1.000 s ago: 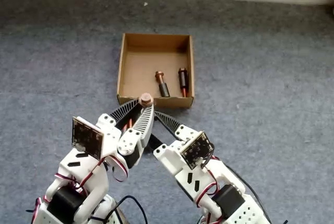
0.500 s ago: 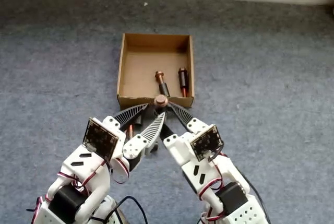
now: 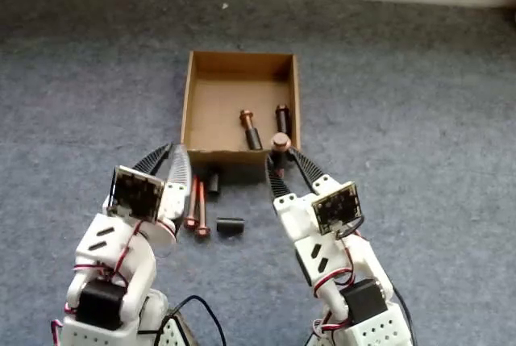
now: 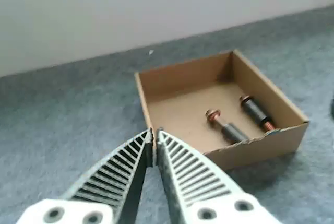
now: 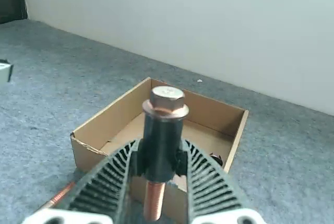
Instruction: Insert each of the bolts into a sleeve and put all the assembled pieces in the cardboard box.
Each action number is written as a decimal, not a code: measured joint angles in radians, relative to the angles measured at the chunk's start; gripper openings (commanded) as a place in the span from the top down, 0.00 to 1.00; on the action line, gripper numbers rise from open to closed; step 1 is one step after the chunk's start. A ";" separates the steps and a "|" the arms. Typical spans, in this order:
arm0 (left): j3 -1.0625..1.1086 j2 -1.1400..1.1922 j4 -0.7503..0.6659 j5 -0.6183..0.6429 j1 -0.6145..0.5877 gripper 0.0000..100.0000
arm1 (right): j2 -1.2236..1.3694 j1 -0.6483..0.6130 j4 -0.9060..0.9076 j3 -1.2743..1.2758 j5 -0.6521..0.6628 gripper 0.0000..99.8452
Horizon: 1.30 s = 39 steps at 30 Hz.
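Right gripper (image 5: pixel 159 153) clamps a sleeved bolt (image 5: pixel 166 104) upright over the near wall of the box (image 3: pixel 186 108). Left gripper (image 4: pixel 155 132), jaws closed and empty, sits short of the box's near-left corner.

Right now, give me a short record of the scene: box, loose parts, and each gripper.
box: cardboard box holds two assembled pieces
loose bolts: two, side by side on the carpet before the box
loose sleeves: two, on the carpet beside the bolts
left gripper: shut, empty
right gripper: shut on a third assembled piece, upright, by the box's near wall
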 measured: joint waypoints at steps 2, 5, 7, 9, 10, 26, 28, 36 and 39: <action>0.052 0.000 0.000 -0.002 -0.077 0.98 | 0.000 0.025 0.000 0.002 -0.026 1.00; 0.133 0.000 0.000 -0.002 -0.184 0.98 | 0.000 0.080 0.000 0.000 -0.115 1.00; 0.184 0.000 0.000 -0.002 -0.232 0.98 | 0.003 0.091 0.000 -0.011 -0.126 1.00; 0.222 0.000 0.000 -0.002 -0.256 0.98 | 0.034 0.091 0.000 -0.028 -0.127 1.00; 0.224 0.002 0.000 -0.002 -0.261 0.98 | 0.063 0.087 0.000 -0.051 -0.127 1.00; 0.232 -0.005 0.000 -0.002 -0.265 0.98 | 1.246 0.041 -0.256 -0.749 -0.133 1.00; 0.232 -0.005 0.000 -0.002 -0.265 0.98 | 1.375 0.041 -0.324 -0.787 -0.133 1.00; 0.232 -0.005 0.000 -0.002 -0.265 0.98 | 1.741 0.041 -0.430 -0.873 -0.137 0.99; 0.232 -0.005 0.000 -0.002 -0.265 0.98 | 1.844 0.041 -0.430 -0.898 -0.137 0.97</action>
